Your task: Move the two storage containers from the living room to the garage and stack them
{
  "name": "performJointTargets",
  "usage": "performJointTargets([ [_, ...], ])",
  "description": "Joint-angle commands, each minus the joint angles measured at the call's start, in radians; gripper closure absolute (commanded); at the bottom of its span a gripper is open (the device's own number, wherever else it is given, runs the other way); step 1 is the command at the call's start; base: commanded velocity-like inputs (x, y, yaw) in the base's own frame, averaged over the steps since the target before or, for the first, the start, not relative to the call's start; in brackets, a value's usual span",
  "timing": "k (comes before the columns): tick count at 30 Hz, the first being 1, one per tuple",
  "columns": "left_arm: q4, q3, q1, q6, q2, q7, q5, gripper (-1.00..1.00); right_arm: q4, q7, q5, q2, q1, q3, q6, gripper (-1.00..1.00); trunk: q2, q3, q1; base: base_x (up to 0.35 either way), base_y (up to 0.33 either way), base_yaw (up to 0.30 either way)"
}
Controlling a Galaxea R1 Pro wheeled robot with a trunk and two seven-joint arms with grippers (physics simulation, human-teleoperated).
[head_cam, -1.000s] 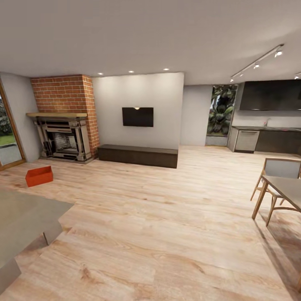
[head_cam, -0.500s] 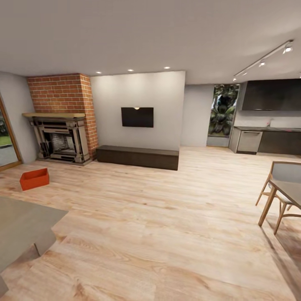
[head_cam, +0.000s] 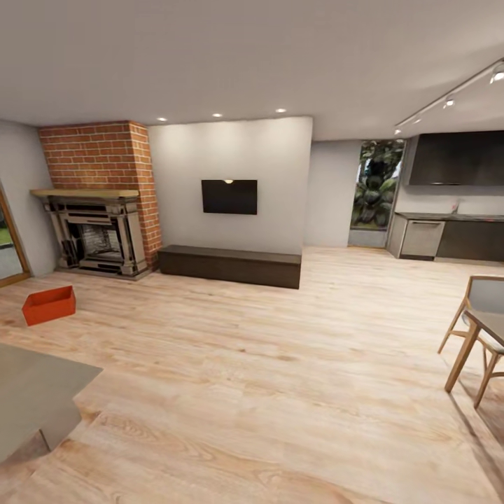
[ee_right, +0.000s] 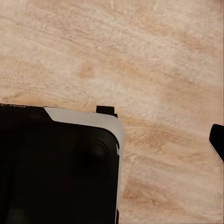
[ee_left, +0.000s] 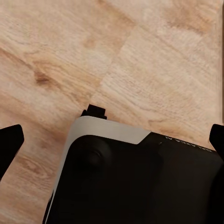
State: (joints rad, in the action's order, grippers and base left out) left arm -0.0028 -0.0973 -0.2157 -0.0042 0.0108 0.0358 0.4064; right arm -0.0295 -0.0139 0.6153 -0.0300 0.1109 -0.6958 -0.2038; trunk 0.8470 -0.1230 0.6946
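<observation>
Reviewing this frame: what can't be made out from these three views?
- Second orange box: I see one orange box on the wood floor.
- Grey slab, head view: cut off by the edge, so unclear what it is.
- Table and chair: cut off by the edge.
- Right gripper, right wrist view: one fingertip at the edge, so open or shut is unclear.

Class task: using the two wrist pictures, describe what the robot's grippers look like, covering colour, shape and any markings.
The left gripper has two matte black fingertips with blunt, rounded ends and no markings that can be made out. On the right, one finger is likewise black and blunt, seemingly with a thin pale edge.
</observation>
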Motion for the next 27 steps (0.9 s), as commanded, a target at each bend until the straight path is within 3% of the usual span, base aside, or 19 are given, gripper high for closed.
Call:
performJointTargets([
  [1,0.0,-0.009,-0.001,0.0,0.0,0.003,0.008,-1.0,-0.002,-0.001,0.008,0.001,0.001,-0.008,-0.005,-1.0,0.001,-0.002,0.001,0.323,0.0,0.0],
  [18,0.0,-0.009,-0.001,0.0,0.0,0.003,0.008,-1.0,-0.003,-0.001,0.011,0.001,0.001,-0.003,-0.005,-1.0,0.001,-0.002,0.001,0.323,0.0,0.006],
  [27,0.0,-0.009,-0.001,0.0,0.0,0.003,0.008,-1.0,-0.003,-0.001,0.016,-0.001,0.001,0.007,-0.005,-1.0,0.001,-0.002,0.001,0.323,0.0,0.221],
])
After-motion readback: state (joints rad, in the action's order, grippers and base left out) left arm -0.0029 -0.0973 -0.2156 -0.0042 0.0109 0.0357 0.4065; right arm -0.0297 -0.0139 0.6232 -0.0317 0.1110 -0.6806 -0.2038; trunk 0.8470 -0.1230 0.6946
